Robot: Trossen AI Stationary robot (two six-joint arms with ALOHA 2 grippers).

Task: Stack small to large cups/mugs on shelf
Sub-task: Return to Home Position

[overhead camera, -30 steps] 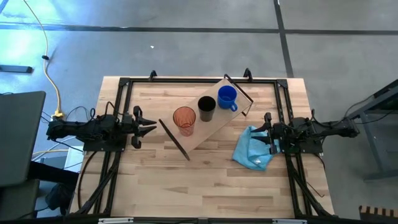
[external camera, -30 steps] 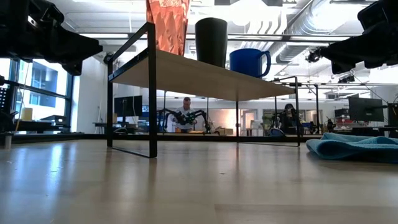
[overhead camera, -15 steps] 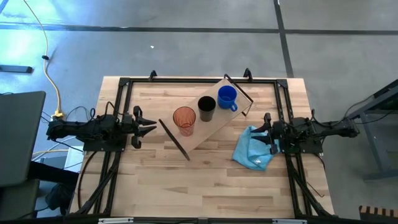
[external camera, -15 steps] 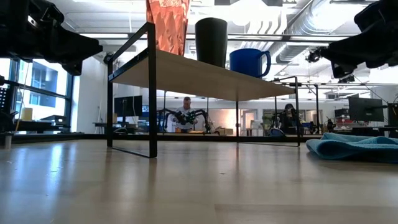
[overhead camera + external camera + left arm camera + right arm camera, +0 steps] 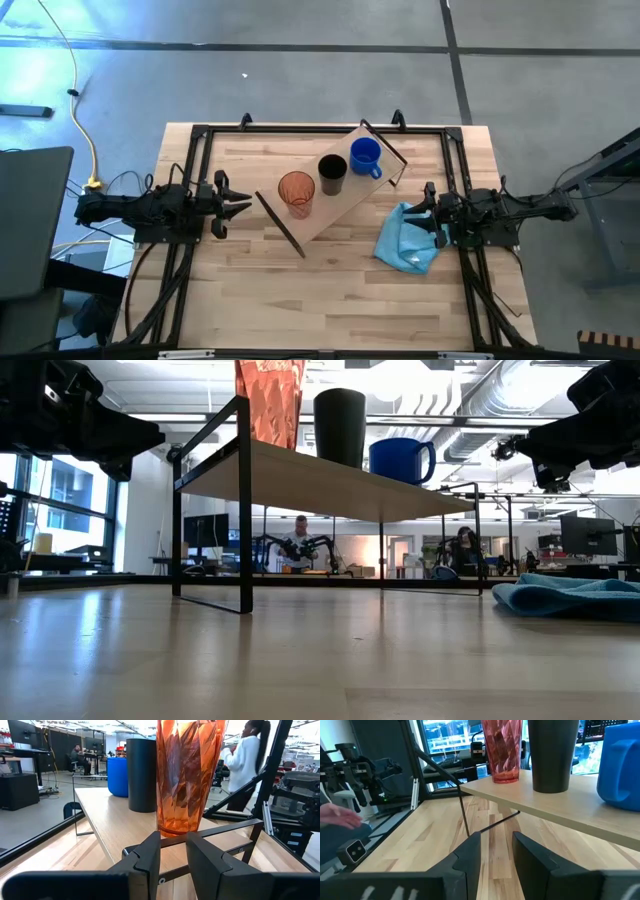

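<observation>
The light wooden table [image 5: 330,290] carries the shelf [image 5: 345,203], set slantwise near its far edge, and a crumpled light blue cloth [image 5: 405,240] just beside the shelf's right end. Along the shelf's board stand an orange tumbler [image 5: 296,193], a black cup [image 5: 332,173] and a blue mug [image 5: 365,156], in a row.

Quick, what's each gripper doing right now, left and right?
Left gripper: open, holding nothing.
Right gripper: open, holding nothing.

The shelf [image 5: 335,212] carrying 3 cups [image 5: 332,173] slants across the frame's upper middle; a blue cloth [image 5: 408,240] lies at middle right. The surface [image 5: 300,300] along the lower frame is open.
</observation>
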